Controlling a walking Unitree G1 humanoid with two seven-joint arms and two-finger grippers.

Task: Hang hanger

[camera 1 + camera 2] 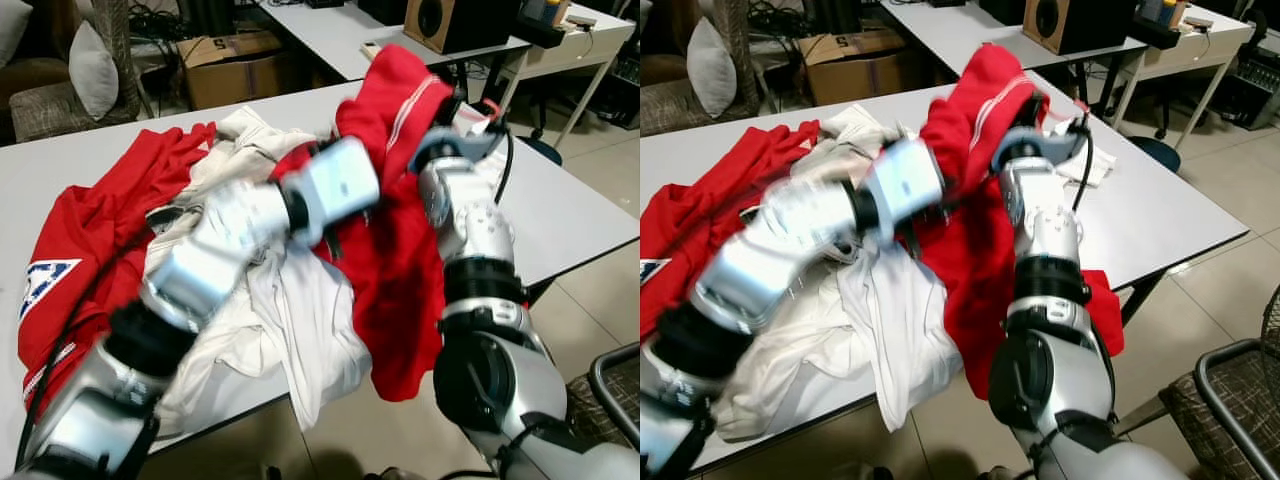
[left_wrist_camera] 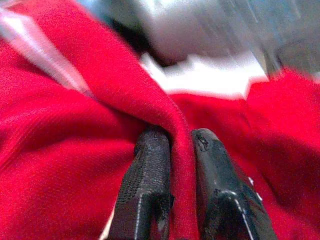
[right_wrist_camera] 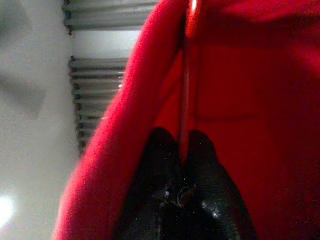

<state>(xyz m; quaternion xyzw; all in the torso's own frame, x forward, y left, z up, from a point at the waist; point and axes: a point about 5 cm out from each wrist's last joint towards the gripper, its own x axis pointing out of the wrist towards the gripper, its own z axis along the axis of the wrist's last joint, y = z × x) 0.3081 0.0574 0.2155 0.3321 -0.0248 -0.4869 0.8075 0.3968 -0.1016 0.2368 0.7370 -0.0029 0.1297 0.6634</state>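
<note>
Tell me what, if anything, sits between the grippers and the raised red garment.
A red hanger does, at the right gripper. The left gripper is already pinched on a fold of the red garment, and the right gripper is shut on the hanger, holding it up above the table. No rail can be made out.

Our left arm (image 1: 220,250) reaches forward and rightward, its gripper (image 2: 181,145) with jaws pinched together. Our right arm (image 1: 470,240) stands raised, its gripper (image 3: 182,145) clamped too.

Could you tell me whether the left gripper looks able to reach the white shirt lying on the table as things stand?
Probably not freely: the left gripper is shut on a fold of the raised red shirt, though the white shirt lies just beneath that arm.
</note>
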